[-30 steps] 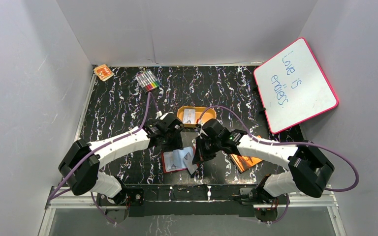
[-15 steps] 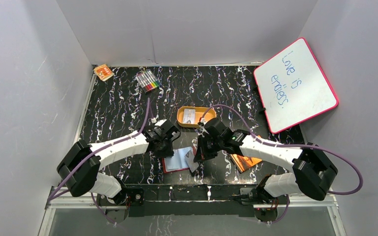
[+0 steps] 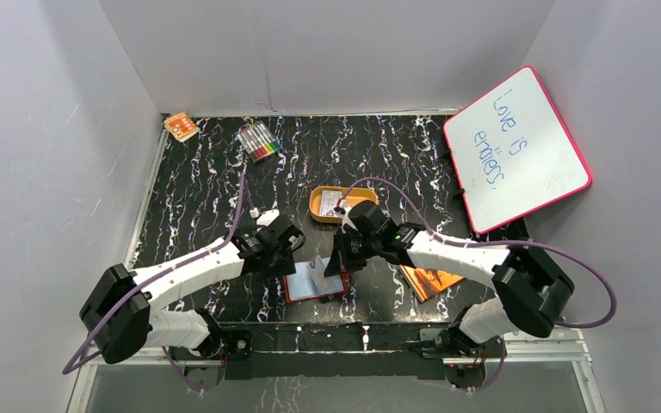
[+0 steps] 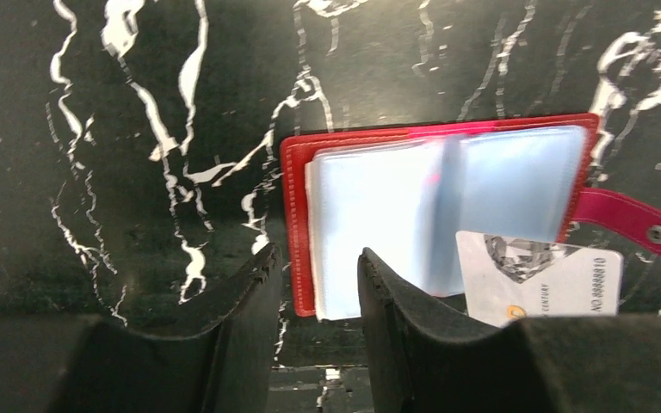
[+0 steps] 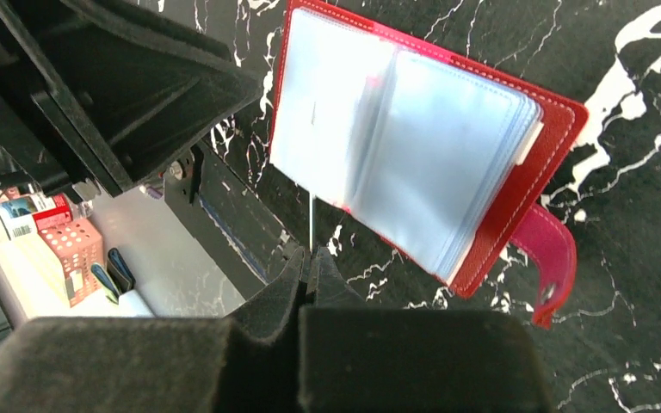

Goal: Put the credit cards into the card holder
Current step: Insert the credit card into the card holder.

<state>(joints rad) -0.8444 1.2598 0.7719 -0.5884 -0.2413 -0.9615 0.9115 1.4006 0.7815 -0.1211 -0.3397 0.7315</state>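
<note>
The red card holder (image 3: 312,282) lies open near the table's front edge, its clear pockets up and its closing tab (image 4: 633,225) flung out to one side. My right gripper (image 5: 310,258) is shut on a credit card (image 5: 311,219), which shows edge-on with its far edge at the holder's pockets. In the left wrist view the same card (image 4: 538,274) shows pale with grey print, beside the tab. My left gripper (image 4: 318,267) hangs open over the holder's left edge (image 4: 297,224), holding nothing. Another pale card (image 3: 331,201) lies in the orange tin (image 3: 352,214).
An orange booklet (image 3: 430,282) lies right of the holder under the right arm. A whiteboard (image 3: 516,146) leans at the back right. A pack of markers (image 3: 259,141) and a small orange box (image 3: 181,126) sit at the back left.
My left gripper has drawn back to the left, off the holder's middle. My right gripper has carried the card leftward, closer over the open holder.
</note>
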